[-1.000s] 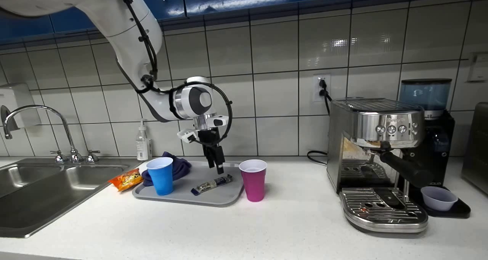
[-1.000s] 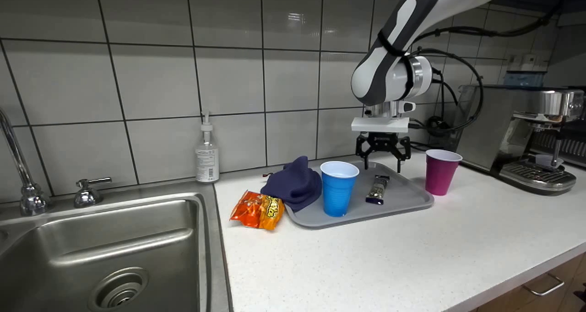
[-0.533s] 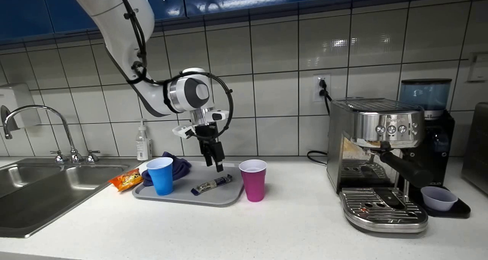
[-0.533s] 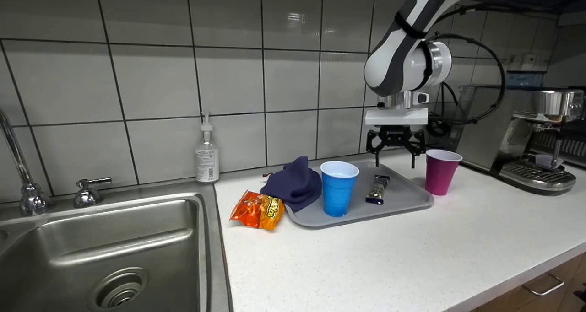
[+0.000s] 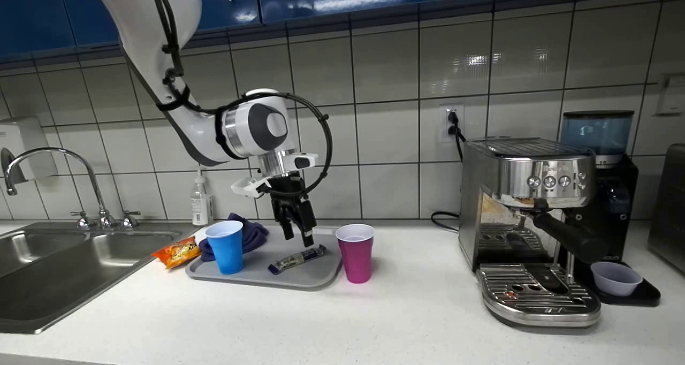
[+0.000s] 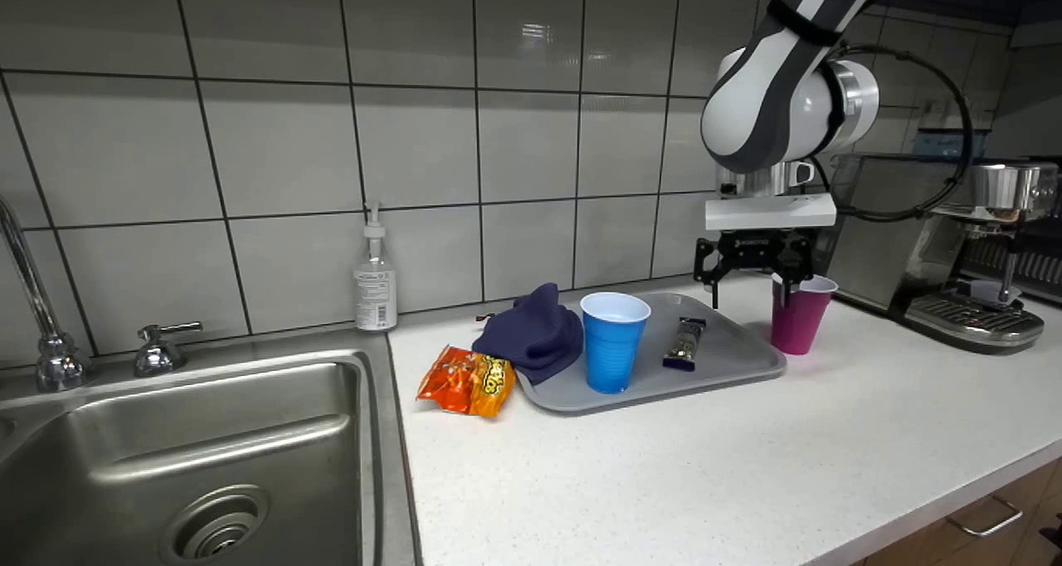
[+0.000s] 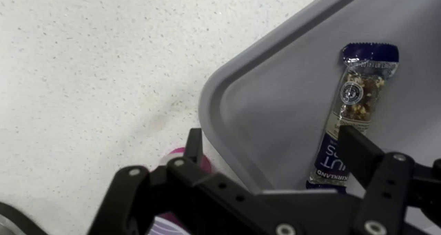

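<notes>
Snack bar (image 5: 297,259), just 1, lies on 1 tray (image 5: 316,276) with 1 blue cup (image 5: 225,248) in an exterior view. In an exterior view, the arm (image 6: 772,109) hangs its gripper (image 6: 752,296) downward, partly hiding 1 pink cup (image 6: 798,327); the wrist view shows 2 fingers (image 7: 360,152) spread wide.

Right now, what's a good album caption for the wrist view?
The open claw above a gray tray and snack bar, partly hiding a pink cup.

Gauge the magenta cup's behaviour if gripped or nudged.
The magenta cup is probably light and easily squeezed, judging by its disposable plastic look. It may tip if pushed high: it stands upright, narrower at the bottom. Toppled, it could roll, being round.
</notes>
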